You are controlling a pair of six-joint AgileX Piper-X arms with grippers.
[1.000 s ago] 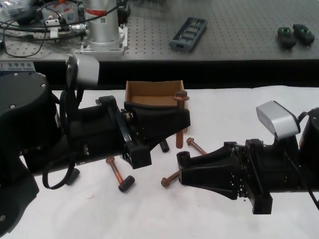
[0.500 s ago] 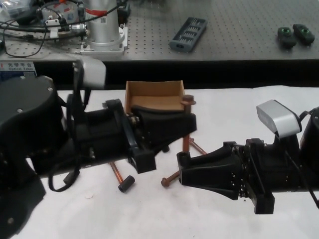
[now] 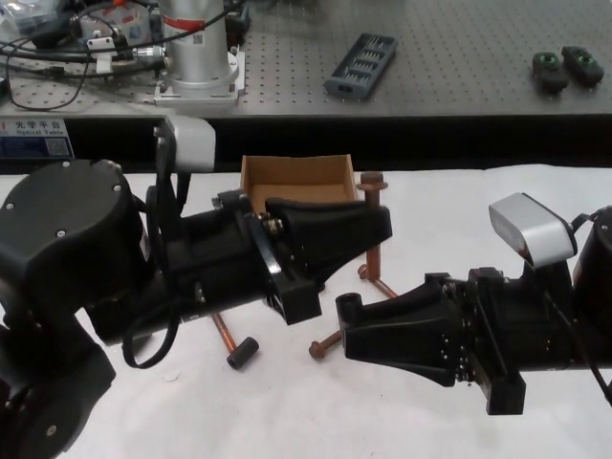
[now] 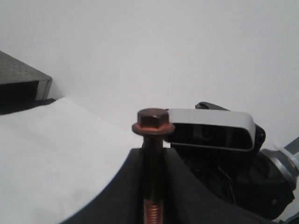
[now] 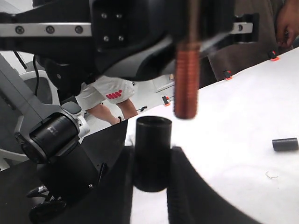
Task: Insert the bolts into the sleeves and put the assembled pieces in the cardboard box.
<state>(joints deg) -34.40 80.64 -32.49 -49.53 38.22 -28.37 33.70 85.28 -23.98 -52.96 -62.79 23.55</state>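
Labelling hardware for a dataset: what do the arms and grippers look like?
Both the left arm and right arm are matte black. Each wrist carries a silver-grey camera housing with rounded corners. The left gripper and right gripper are plain black too. A black cable loops under the left arm.

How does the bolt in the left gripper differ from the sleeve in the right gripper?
The bolt is copper-coloured; the sleeve is black. The bolt has a hex head and threaded tip; the sleeve is a plain hollow tube. The bolt hangs above the sleeve, not yet inserted. Both stand upright.
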